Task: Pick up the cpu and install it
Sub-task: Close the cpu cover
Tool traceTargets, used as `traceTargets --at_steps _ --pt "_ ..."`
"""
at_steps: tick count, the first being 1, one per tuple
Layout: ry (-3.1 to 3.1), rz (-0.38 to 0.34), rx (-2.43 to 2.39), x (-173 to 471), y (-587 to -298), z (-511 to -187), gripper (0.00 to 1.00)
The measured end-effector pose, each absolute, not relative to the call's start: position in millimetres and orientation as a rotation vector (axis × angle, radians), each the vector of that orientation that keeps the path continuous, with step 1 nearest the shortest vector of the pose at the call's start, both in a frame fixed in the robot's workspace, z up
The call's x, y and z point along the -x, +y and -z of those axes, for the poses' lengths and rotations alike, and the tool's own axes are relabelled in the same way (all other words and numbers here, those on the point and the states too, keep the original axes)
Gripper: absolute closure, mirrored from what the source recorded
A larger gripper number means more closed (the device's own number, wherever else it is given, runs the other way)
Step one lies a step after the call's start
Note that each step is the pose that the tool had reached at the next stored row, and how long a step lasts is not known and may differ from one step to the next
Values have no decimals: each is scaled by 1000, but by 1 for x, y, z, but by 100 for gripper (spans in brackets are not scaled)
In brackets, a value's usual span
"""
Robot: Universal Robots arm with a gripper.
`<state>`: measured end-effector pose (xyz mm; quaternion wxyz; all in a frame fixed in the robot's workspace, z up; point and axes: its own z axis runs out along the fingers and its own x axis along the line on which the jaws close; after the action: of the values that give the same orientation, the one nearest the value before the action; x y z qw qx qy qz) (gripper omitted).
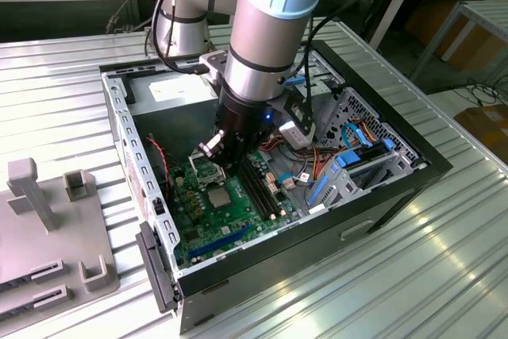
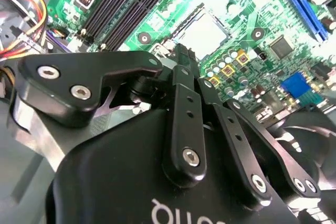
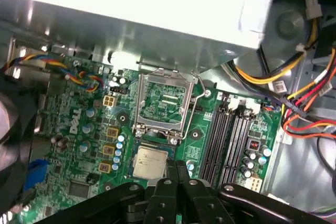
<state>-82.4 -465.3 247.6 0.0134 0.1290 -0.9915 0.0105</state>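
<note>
The cpu (image 3: 151, 162) is a small pale silvery square lying flat on the green motherboard (image 3: 84, 129), in the open black socket with its raised metal frame (image 3: 163, 102). In the exterior view the cpu (image 1: 219, 194) lies in front of the raised frame, inside the open computer case. My gripper (image 3: 176, 171) hovers just above the board at the cpu's edge, its two black fingers pressed together with nothing between them. The second wrist view shows the fingers (image 2: 181, 64) in front of the bright cpu (image 2: 202, 34).
Black memory slots (image 3: 226, 135) run beside the socket. Bundles of coloured cables (image 3: 294, 98) hang near the grey power supply box (image 3: 157, 19). The case walls (image 1: 127, 140) close in the board. A grey fixture (image 1: 48, 220) stands on the table at the exterior view's left.
</note>
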Motion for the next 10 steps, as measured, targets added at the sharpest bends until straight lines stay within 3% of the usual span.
traceTargets --at_steps 10 --pt "-3063 -35 -571 78 -460 -248 89"
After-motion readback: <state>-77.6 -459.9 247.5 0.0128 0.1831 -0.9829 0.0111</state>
